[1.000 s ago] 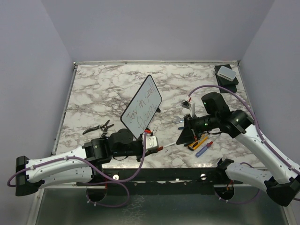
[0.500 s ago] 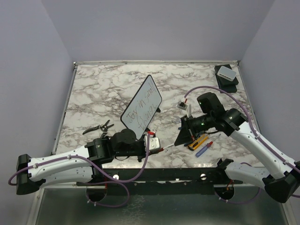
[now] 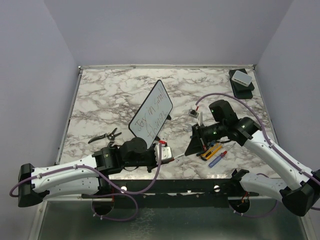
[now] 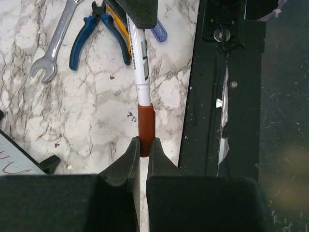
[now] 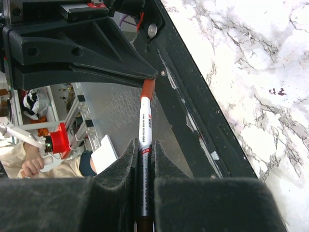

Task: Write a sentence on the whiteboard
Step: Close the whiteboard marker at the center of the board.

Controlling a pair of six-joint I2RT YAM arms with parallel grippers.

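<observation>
Seen from above, the whiteboard (image 3: 151,112) stands tilted near the middle of the marble desk (image 3: 100,95), with the sentence (image 3: 151,119) already written on it. At its 5 o'clock the two arms meet over the desk's near edge. The left pincer (image 4: 143,145) is clamped tight on the red cap (image 4: 145,125). The right pincer (image 5: 143,145) is nearly closed around the marker (image 5: 145,128) barrel, probably to press the cap home. Blue pliers (image 4: 100,18) lie at the marker's 2 o'clock, a wrench at its 1 o'clock, and black snips (image 3: 106,136) at the board's 8 o'clock. None of them is in the way.
</observation>
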